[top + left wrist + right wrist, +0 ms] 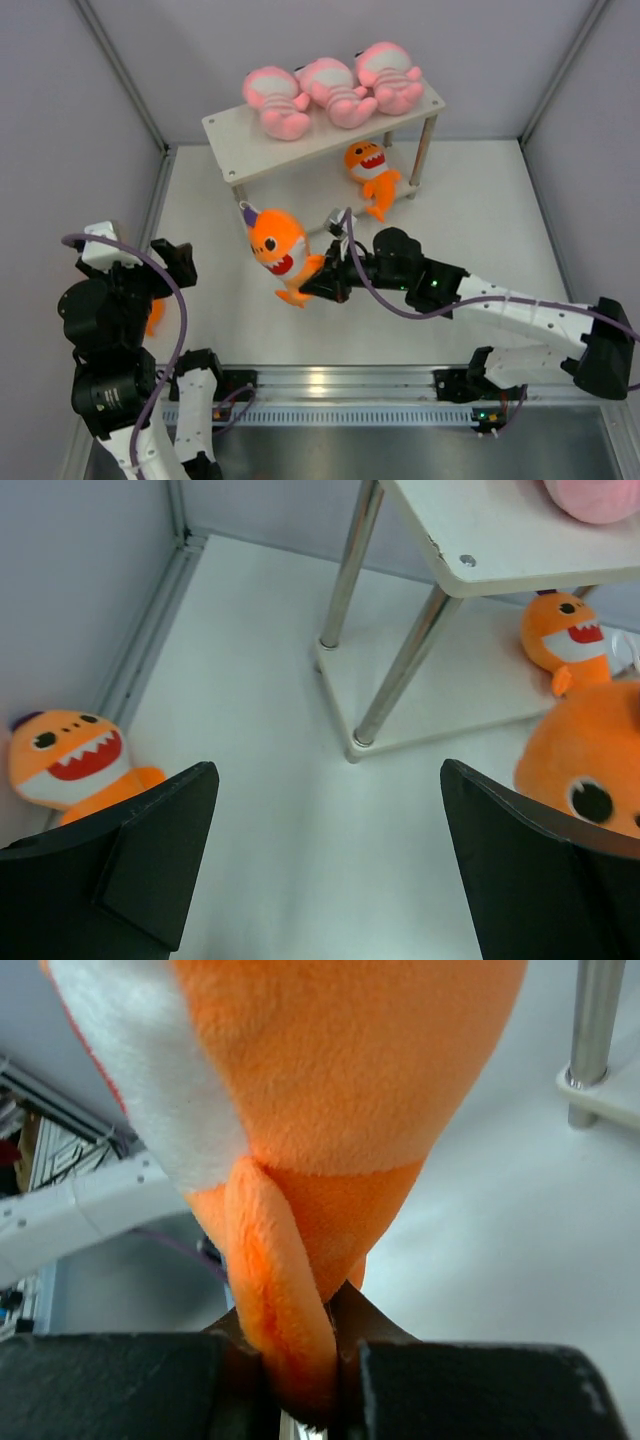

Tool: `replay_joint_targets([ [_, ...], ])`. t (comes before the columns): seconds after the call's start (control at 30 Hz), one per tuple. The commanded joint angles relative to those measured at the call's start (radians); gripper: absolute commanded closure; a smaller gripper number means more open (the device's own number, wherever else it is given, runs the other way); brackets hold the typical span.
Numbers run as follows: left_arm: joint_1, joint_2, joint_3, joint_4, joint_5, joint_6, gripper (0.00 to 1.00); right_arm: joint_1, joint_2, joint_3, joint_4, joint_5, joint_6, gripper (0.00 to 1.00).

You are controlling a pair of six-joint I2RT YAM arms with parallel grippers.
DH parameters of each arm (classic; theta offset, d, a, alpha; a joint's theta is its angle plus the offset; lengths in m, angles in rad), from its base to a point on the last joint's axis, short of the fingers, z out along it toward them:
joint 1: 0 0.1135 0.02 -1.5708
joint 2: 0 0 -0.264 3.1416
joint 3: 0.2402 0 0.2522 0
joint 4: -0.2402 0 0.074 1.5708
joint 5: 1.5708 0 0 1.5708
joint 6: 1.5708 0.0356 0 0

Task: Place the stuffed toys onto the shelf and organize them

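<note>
Three pink stuffed toys [335,88] lie in a row on the top tier of the pale shelf [225,135]. One orange shark [371,172] sits on the lower tier and also shows in the left wrist view [565,635]. My right gripper [318,281] is shut on the fin of a second orange shark [277,248], held above the table in front of the shelf; the shark's body fills much of the right wrist view [285,1330]. A third orange shark [70,765] lies by the left wall. My left gripper [325,865] is open and empty near it.
The shelf's metal legs [400,670] stand close to the held shark. Grey walls with a metal rail [150,630] bound the table on the left. The arm bases and a metal rail [330,385] run along the near edge.
</note>
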Motion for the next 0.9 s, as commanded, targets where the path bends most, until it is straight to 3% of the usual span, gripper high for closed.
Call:
replay_joint_targets([
  [0.0,0.006,-0.069,-0.028,-0.017,-0.111,0.121,0.01,-0.09,-0.114,-0.102,-0.174,-0.173,-0.051,1.0],
  [0.17,0.007,-0.095,-0.068,-0.017,-0.142,0.133,0.01,-0.284,-0.114,-0.192,-0.18,-0.401,-0.025,1.0],
  [0.33,0.007,-0.094,-0.089,-0.017,-0.117,0.127,0.01,-0.471,0.067,-0.169,-0.065,-0.532,0.006,1.0],
  [0.5,0.007,-0.097,-0.092,-0.018,-0.14,0.143,0.01,-0.534,0.298,0.014,-0.039,-0.561,0.033,1.0],
  [0.63,0.007,-0.094,-0.091,-0.017,-0.139,0.149,0.01,-0.558,0.426,0.118,0.064,-0.573,0.166,0.99],
  [0.87,0.009,-0.094,-0.083,-0.017,-0.129,0.153,0.01,-0.565,0.6,0.279,0.159,-0.523,0.294,0.86],
])
